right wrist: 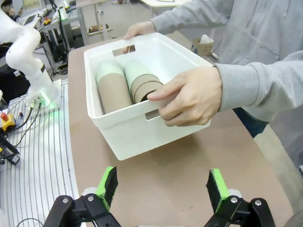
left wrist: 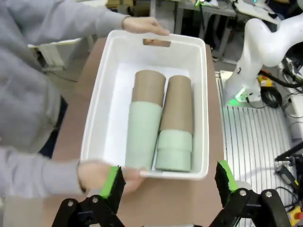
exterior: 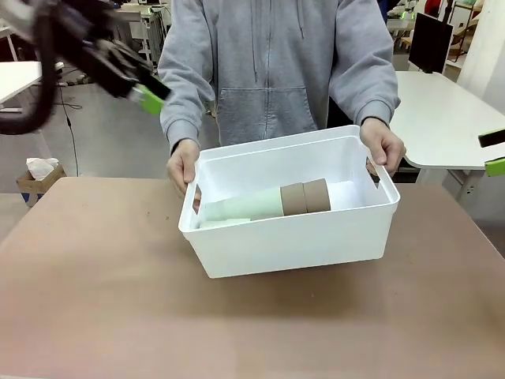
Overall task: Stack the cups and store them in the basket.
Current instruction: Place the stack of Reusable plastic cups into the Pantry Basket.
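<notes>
The white basket [exterior: 292, 245] is held up, tilted, above mid-table, and a person's hands [exterior: 183, 164] grip both of its end handles. Inside it, the cups lie on their sides in two nested stacks, mint green cups [exterior: 241, 209] at one end and tan-brown cups [exterior: 306, 197] at the other. The left wrist view looks down on both stacks [left wrist: 148, 87] [left wrist: 177, 104] in the basket [left wrist: 97, 118]. My left gripper [exterior: 148, 96] [left wrist: 165, 184] hangs open high above the basket's left end. My right gripper [exterior: 495, 151] [right wrist: 162, 188] is open and empty, off the basket's [right wrist: 128, 135] right end, facing the cups [right wrist: 113, 90].
The person in a grey hoodie [exterior: 276, 63] stands at the far edge, with one hand [right wrist: 189, 99] wrapped around the near handle in the right wrist view. Bare brown tabletop [exterior: 118, 300] lies below the basket. White tables stand behind on both sides.
</notes>
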### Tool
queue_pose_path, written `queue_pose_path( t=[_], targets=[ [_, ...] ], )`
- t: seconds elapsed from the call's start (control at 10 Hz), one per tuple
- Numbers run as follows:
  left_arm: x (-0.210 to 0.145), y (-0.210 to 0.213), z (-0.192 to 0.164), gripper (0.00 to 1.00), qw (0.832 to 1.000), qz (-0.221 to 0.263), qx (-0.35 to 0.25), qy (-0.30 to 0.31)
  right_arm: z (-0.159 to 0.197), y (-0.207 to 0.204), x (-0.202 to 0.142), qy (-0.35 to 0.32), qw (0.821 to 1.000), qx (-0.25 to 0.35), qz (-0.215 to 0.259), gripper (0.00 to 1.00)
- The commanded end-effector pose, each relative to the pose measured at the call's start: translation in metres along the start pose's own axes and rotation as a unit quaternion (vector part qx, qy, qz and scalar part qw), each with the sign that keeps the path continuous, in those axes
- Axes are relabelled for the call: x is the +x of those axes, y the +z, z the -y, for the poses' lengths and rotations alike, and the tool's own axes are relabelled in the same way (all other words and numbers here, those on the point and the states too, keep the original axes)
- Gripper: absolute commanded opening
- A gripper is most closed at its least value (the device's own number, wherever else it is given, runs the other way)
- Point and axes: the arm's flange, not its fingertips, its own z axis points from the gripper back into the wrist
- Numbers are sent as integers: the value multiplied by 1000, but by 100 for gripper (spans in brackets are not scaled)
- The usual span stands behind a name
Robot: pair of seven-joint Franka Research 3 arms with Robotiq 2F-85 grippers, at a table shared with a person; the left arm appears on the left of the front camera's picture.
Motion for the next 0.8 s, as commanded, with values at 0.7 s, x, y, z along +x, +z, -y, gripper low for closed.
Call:
queue_pose_path(
  t=[0.7],
  targets=[
    [-81, 46, -2, 100, 999, 43, -8, -23, 1, 0, 1, 6, 1000, 1, 9, 100]
  ],
)
